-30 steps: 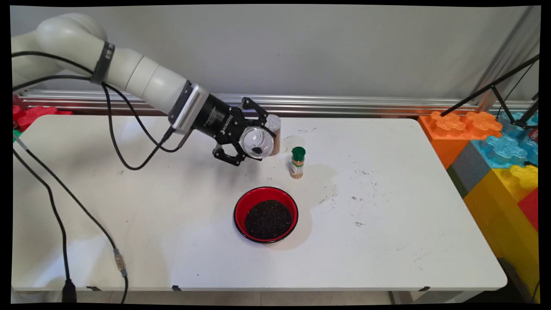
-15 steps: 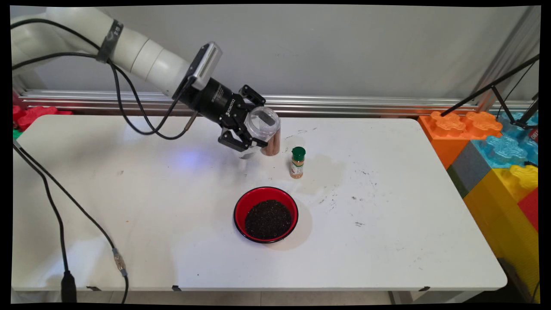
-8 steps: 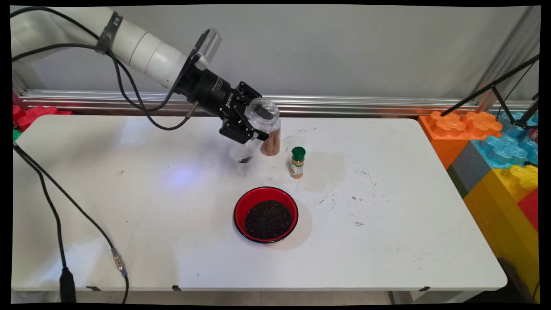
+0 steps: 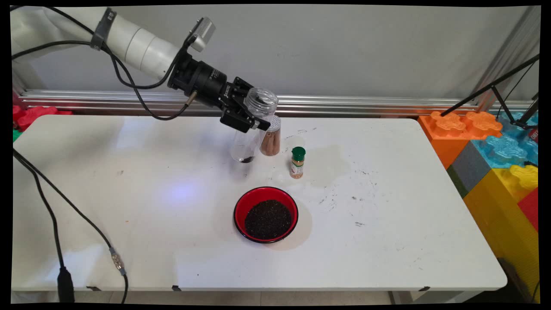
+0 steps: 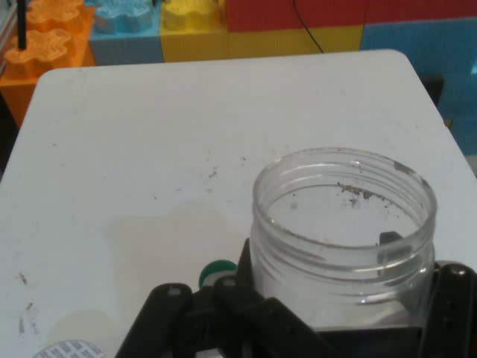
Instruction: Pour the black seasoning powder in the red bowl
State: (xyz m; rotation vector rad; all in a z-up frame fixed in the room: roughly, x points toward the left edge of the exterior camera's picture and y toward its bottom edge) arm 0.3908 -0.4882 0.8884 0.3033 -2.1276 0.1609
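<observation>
Hiding spice jar (image 4: 271,140) partly: gripper (image 4: 251,117) w/ clear jar (image 4: 252,129).

A robotics lab: a bare white table (image 4: 387,224) against an aluminium rail (image 4: 366,105), oversized toy blocks (image 4: 495,150) (orange, blue, yellow) alongside, a tripod (image 4: 495,92) nearby.

From my feed: white table (image 4: 387,241), its top scuffed with dark specks, set against a plain grey wall (image 4: 344,47) with an aluminium rail (image 4: 366,105) along its base. Right side — stacked oversized toy blocks (image 4: 503,168) in orange, blue, yellow; more red ones (image 4: 30,115) far left.
</observation>
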